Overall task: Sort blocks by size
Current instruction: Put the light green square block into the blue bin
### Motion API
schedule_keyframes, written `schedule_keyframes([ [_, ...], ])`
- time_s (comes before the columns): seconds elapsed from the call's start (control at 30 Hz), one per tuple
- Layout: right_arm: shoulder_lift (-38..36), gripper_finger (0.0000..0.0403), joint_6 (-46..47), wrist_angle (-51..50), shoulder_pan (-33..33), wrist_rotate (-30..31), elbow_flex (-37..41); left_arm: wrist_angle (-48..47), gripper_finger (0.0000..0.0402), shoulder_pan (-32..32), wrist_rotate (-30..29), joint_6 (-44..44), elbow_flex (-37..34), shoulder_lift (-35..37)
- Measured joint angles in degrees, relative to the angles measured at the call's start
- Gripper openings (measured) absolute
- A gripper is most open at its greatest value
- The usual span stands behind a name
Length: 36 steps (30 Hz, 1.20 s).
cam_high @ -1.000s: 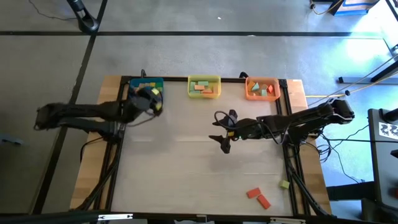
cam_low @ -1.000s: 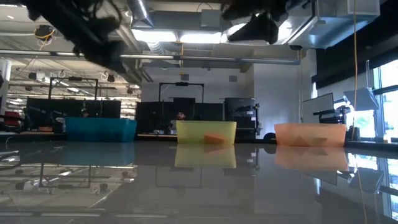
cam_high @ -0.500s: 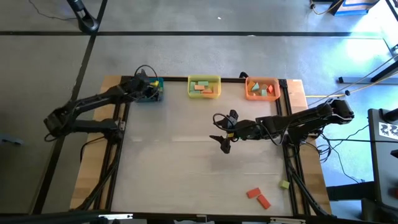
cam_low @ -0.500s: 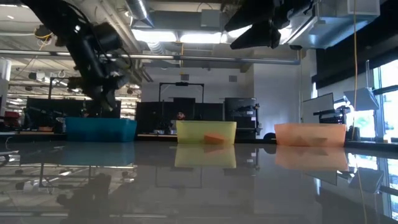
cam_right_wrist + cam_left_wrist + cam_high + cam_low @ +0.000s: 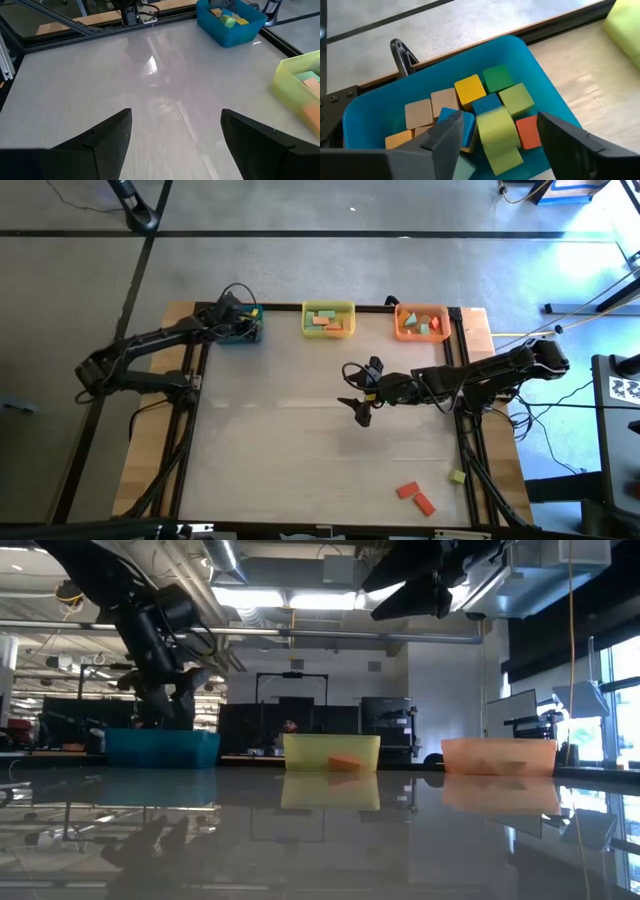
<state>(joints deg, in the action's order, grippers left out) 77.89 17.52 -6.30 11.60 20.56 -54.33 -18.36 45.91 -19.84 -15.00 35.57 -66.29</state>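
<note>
The bench (image 5: 300,450) takes up most of the overhead shot, pale and mostly bare, with three bins lined up along its far edge: blue bin (image 5: 240,332), yellow bin (image 5: 328,319) and orange bin (image 5: 421,322).

The left gripper (image 5: 243,323) sits right over the blue bin. From above you can't really see what it's doing, but its wrist view sorts that out: the jaws are spread, and a pale yellow-green block (image 5: 497,137) lies between them, apparently loose on the pile, though I can't tell for sure that it's free of both fingers. That bin holds a heap of cubes: a yellow one (image 5: 470,90), a green one (image 5: 496,77), tan ones (image 5: 418,113), a red one (image 5: 528,131).

The right gripper (image 5: 356,392) hangs over the middle of the bench with its jaws wide apart and nothing in them. Its wrist camera shows only bare surface below it, plus the blue and yellow bins further off.

Only the top view catches the leftovers near the front right corner: two orange-red bricks (image 5: 415,496) and a small yellow-green cube (image 5: 458,476) just beside them.

The low view shows all three bins in a row but none of those stragglers.
</note>
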Motion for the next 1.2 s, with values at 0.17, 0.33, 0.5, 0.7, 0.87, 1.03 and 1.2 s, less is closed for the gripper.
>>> schedule_keyframes([
  [0.17,0.0,0.0301,-0.1,-1.3,0.0,-0.2,0.0,-1.7,0.0253,-3.0,1.2,0.9,0.0,4.1],
  [0.33,0.0,0.0301,0.1,-1.2,0.0,-0.2,0.0,-1.6,0.0254,-11.6,1.3,0.9,0.0,10.3],
  [0.5,0.0,0.0301,1.3,-1.1,0.0,-1.8,0.0,-0.1,0.0255,-22.8,1.3,0.9,0.0,13.6],
  [0.7,0.0,0.0301,1.1,-3.7,3.4,-3.2,0.0,8.1,0.0255,-37.0,0.5,-0.1,-2.6,13.7],
  [0.87,-0.3,0.0301,2.1,-7.2,8.8,-3.0,0.0,13.1,0.0255,-47.8,-4.7,-2.0,-4.5,13.5],
  [1.03,-0.3,0.0301,6.3,-11.6,14.7,-0.4,-0.1,18.8,0.0255,-54.7,-5.5,-2.7,-6.0,11.3],
  [1.2,-0.3,0.0301,17.6,-25.4,21.1,-0.2,-3.9,19.2,0.0255,-58.6,-6.0,-3.8,-6.1,7.6],
])
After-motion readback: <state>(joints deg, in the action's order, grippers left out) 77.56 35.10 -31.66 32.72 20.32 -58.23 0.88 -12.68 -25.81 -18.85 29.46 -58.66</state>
